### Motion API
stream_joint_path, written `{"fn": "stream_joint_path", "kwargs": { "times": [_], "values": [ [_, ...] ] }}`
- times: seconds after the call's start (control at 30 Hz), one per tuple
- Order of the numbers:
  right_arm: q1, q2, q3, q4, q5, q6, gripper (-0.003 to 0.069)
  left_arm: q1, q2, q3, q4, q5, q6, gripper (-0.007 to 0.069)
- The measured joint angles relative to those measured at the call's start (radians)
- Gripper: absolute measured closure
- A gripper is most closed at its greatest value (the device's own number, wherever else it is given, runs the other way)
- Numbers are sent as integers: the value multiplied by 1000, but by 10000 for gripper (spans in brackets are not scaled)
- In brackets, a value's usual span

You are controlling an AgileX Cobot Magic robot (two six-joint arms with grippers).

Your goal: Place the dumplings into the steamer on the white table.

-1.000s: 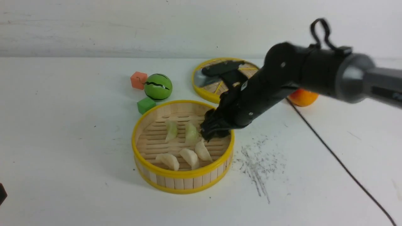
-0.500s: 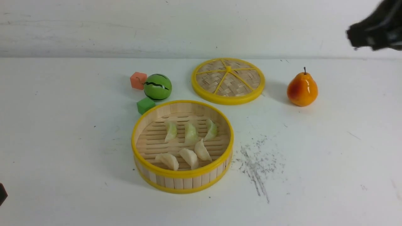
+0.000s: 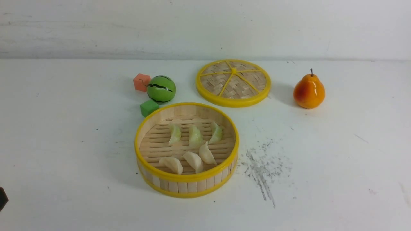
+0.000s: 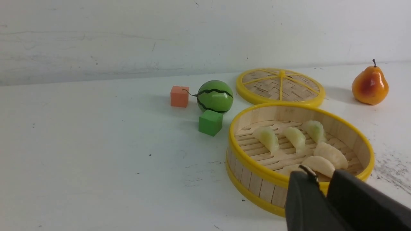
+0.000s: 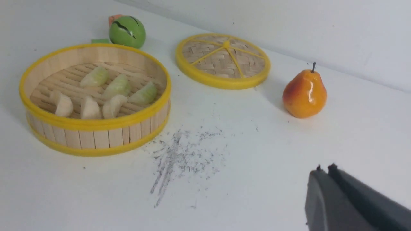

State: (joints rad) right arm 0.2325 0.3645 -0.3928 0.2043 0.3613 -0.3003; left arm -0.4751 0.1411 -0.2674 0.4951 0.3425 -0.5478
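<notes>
Bamboo steamer (image 3: 187, 179): round shallow basket is sitting on the white table (image 3: 64, 144), with a slatted pale-wood floor, a wall of upright wooden strips and glossy yellow rims top and bottom.
Dumplings (image 3: 194, 138): six small crescents are lying inside the steamer, all on the slats; three translucent pale green ones are forming the farther row and three cream-white ones the nearer row, with pinched, slightly ridged edges.
Right gripper (image 5: 324, 170): its two dark matte fingers are pressing together with nothing between them, showing only in the right wrist view.
Steamer and right gripper: the steamer is lying well apart from it, off toward the robot's left, with a patch of grey scuff marks (image 3: 263, 166) on the table between them.
Left gripper (image 4: 316, 175): its dark fingers are sitting nearly together with only a thin slit between them, and nothing is showing in that slit; whether they are fully pressed together I cannot tell.
Steamer and left gripper: the steamer's near rim is showing just beyond the fingertips in the left wrist view; contact cannot be told.
Lid (image 3: 233, 82): flat woven disc with yellow rim and spokes is lying beyond the steamer.
Others: glossy orange pear (image 3: 309, 91), striped green ball (image 3: 161, 89), orange cube (image 3: 141, 82), green cube (image 3: 149, 107).
</notes>
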Motion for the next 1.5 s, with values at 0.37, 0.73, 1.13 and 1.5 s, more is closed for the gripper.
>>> {"fn": "stream_joint_path", "kwargs": {
  "times": [0.37, 0.73, 1.13, 1.5],
  "values": [
    [0, -143, 414, 39, -60, 0, 659, 0, 0, 0, 0, 0, 0, 507],
    [-49, -284, 419, 39, -79, 0, 647, 0, 0, 0, 0, 6, 0, 500],
    [-275, -375, 415, 46, 11, 43, 676, 0, 0, 0, 0, 8, 0, 488],
    [-284, -375, 412, -249, 16, 487, 679, 0, 0, 0, 0, 8, 0, 478]
  ]
}}
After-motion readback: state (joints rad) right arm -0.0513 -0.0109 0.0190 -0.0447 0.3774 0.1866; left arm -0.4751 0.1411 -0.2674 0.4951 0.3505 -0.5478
